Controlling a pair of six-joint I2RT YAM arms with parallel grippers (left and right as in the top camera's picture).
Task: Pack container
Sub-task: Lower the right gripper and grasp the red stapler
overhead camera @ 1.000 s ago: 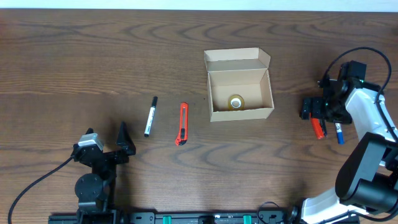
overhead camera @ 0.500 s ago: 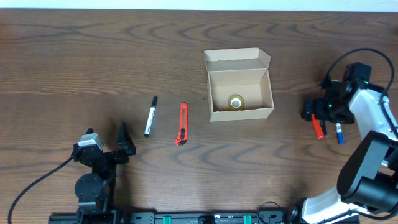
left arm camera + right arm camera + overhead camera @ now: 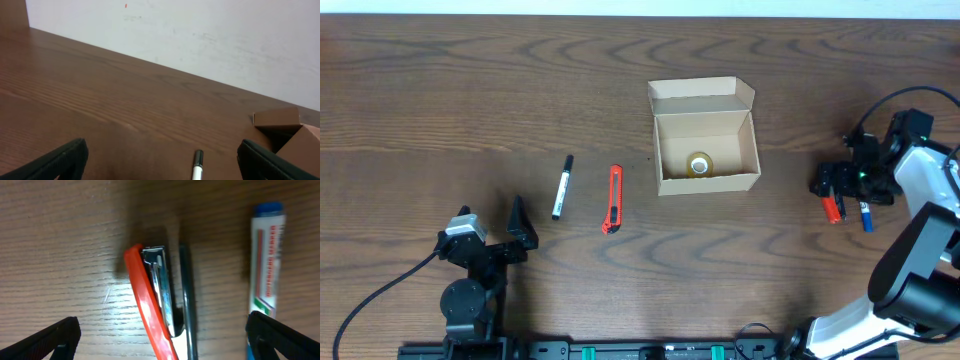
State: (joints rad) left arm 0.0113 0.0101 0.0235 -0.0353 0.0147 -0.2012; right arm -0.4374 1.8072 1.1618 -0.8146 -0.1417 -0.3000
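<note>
On the table [image 3: 470, 80] there is one brown box [image 3: 710, 184], one roll of tape [image 3: 699, 164], one orange knife [image 3: 612, 199], one red stapler [image 3: 831, 208] and two pens, a black pen [image 3: 561, 187] and a blue pen [image 3: 865, 215].

A dark wood-grain table [image 3: 470, 90] stands against a plain white wall [image 3: 200, 35].

Soft, even light, no glare in all 3 views. Overhead is sharp; the container [image 3: 708, 184] is lightly shaded inside. In the right wrist view, shadow darkens the upper centre above the stapler [image 3: 157, 295].
</note>
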